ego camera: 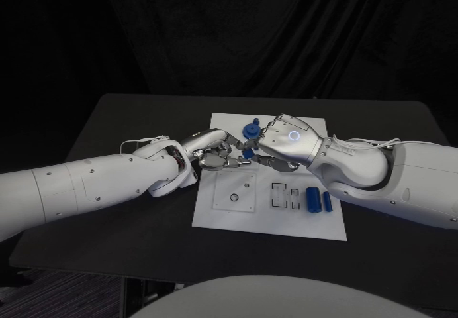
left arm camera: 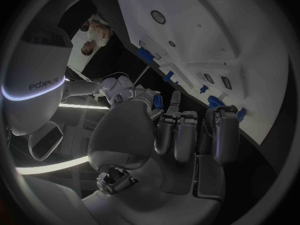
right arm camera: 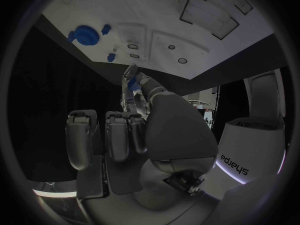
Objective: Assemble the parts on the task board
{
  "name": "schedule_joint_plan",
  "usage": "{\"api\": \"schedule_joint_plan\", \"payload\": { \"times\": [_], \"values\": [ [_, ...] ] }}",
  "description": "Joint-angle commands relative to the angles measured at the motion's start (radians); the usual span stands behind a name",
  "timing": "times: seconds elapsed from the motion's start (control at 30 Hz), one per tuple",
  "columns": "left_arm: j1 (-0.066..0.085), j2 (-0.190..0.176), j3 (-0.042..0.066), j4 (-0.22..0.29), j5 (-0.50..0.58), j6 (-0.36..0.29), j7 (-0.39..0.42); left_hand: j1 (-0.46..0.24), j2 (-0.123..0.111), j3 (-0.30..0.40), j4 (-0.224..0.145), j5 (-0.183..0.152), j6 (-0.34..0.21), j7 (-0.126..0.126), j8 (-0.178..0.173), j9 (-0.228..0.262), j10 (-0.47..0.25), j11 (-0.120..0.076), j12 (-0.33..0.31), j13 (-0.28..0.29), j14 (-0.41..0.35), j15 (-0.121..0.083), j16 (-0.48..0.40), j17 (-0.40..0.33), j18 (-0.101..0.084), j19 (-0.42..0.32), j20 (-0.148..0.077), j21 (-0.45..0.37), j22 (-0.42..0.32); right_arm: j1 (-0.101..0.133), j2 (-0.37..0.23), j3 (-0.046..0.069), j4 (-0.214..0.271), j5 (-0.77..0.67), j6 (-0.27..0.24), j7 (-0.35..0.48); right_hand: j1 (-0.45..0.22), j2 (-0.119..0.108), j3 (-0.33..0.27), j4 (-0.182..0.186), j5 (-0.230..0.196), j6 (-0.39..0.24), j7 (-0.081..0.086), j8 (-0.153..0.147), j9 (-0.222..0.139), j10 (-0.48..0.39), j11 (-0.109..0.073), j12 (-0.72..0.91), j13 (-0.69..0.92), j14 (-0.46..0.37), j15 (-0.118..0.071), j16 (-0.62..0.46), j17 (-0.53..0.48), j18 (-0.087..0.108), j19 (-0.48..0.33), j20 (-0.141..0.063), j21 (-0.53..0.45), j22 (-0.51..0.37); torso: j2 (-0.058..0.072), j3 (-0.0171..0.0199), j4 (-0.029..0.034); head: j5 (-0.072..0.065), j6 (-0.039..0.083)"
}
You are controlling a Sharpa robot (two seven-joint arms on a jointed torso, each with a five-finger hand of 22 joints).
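Two blue cylinders (ego camera: 320, 201) lie lengthwise on task board (ego camera: 276, 222)

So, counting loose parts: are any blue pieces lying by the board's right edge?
Yes, two blue pieces lie side by side near the board's right edge.

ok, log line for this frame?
phase: mid-assembly | left hand: at small blue part | right hand: at same part, holder unclear | task board: two blue cylinders lying loose

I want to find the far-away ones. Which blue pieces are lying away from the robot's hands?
The two blue cylinders lying side by side at the board's right edge. The other blue pieces sit further back, right between the two hands.
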Motion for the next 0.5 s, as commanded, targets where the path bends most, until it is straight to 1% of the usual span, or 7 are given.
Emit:
{"api": "schedule_joint_plan", "payload": {
  "times": [0.03,0.07,0.17,0.23,0.37,0.43,0.5],
  "values": [
    [-0.003,0.003,0.001,0.0,0.008,0.0,0.022,0.022,0.006,-0.007,-0.002,0.044,0.013,-0.001,0.007,-0.008,0.104,0.005,0.003,0.263,0.106,0.005,0.003,0.263,-0.017,0.01,0.004,-0.005,0.207,0.0,0.0,0.001,0.0,-0.013,-0.01,0.006,-0.005,0.001,0.008,-0.005,0.004,0.011,-0.031,-0.007,0.03,0.102,-0.013,0.003,0.263,0.105,-0.014,0.003,0.263,-0.014,0.102,-0.014,0.004,0.261,0.0,0.0014,-0.0031,0.002,0.0],
    [-0.003,0.003,0.001,0.0,0.008,0.0,0.026,0.035,0.01,-0.006,-0.004,0.072,0.021,-0.003,0.013,-0.01,0.104,0.003,0.003,0.263,0.106,0.003,0.003,0.263,-0.017,0.01,0.003,-0.005,0.207,0.0,0.0,0.001,0.0,-0.013,-0.009,0.006,-0.005,0.001,0.009,-0.006,0.004,0.006,-0.034,-0.01,0.03,0.102,-0.016,0.003,0.263,0.105,-0.017,0.003,0.263,-0.014,0.102,-0.016,0.004,0.261,0.0,0.0013,-0.0027,0.001,0.0],
    [-0.003,0.004,0.001,-0.001,0.02,-0.003,0.038,0.05,0.012,-0.006,-0.004,0.092,0.027,-0.005,0.02,-0.012,0.104,0.001,0.003,0.263,0.106,0.002,0.003,0.263,-0.017,0.01,0.001,-0.006,0.208,0.0,-0.001,0.001,-0.001,-0.013,-0.003,0.007,-0.007,0.0,0.011,-0.007,0.004,0.001,-0.035,-0.014,0.03,0.102,-0.018,0.003,0.263,0.105,-0.019,0.003,0.263,-0.014,0.101,-0.019,0.003,0.261,0.0,0.0009,-0.001,0.0,0.0],
    [-0.003,0.005,0.001,-0.002,0.037,-0.004,0.047,0.087,0.019,0.005,-0.012,0.158,0.042,-0.013,0.04,-0.008,0.104,-0.006,0.003,0.263,0.106,-0.004,0.003,0.263,-0.017,0.01,-0.004,-0.007,0.209,0.0,-0.001,0.001,-0.001,-0.013,0.002,0.008,-0.007,0.0,0.011,-0.007,0.004,0.001,-0.035,-0.014,0.03,0.102,-0.018,0.003,0.263,0.105,-0.019,0.003,0.263,-0.014,0.101,-0.019,0.003,0.261,-0.001,0.001,-0.0011,0.0,0.0],
    [-0.003,0.006,0.001,-0.003,0.054,-0.007,0.06,0.109,0.022,0.01,-0.01,0.187,0.042,-0.015,0.053,-0.006,0.104,-0.009,0.003,0.263,0.106,-0.007,0.003,0.263,-0.017,0.01,-0.007,-0.008,0.21,0.0,-0.001,0.001,-0.001,-0.013,0.008,0.011,-0.007,0.0,0.012,-0.008,0.004,0.001,-0.037,-0.014,0.031,0.102,-0.019,0.003,0.263,0.105,-0.02,0.003,0.263,-0.014,0.101,-0.02,0.003,0.261,-0.001,0.001,-0.0004,0.0,0.0],
    [-0.003,0.007,0.001,-0.003,0.059,-0.007,0.064,0.129,0.023,0.015,-0.011,0.224,0.046,-0.018,0.068,-0.002,0.104,-0.012,0.003,0.263,0.106,-0.009,0.003,0.263,-0.017,0.01,-0.01,-0.009,0.21,-0.001,-0.001,0.001,-0.002,-0.013,0.012,0.014,-0.007,0.0,0.012,-0.008,0.004,0.001,-0.037,-0.015,0.031,0.102,-0.019,0.003,0.263,0.105,-0.02,0.003,0.263,-0.014,0.101,-0.02,0.002,0.261,-0.001,0.0005,-0.0002,0.0,0.0],
    [-0.003,0.007,0.001,-0.004,0.062,-0.006,0.067,0.131,0.024,0.016,-0.01,0.228,0.046,-0.019,0.071,-0.001,0.104,-0.012,0.003,0.263,0.106,-0.01,0.003,0.263,-0.017,0.008,-0.01,-0.01,0.21,-0.001,-0.001,0.001,-0.002,-0.013,0.014,0.016,-0.006,0.0,0.013,-0.008,0.004,0.0,-0.039,-0.015,0.031,0.102,-0.02,0.003,0.263,0.105,-0.021,0.003,0.263,-0.013,0.1,-0.02,0.001,0.26,-0.002,0.0004,-0.0007,0.001,0.0]
  ]
}}
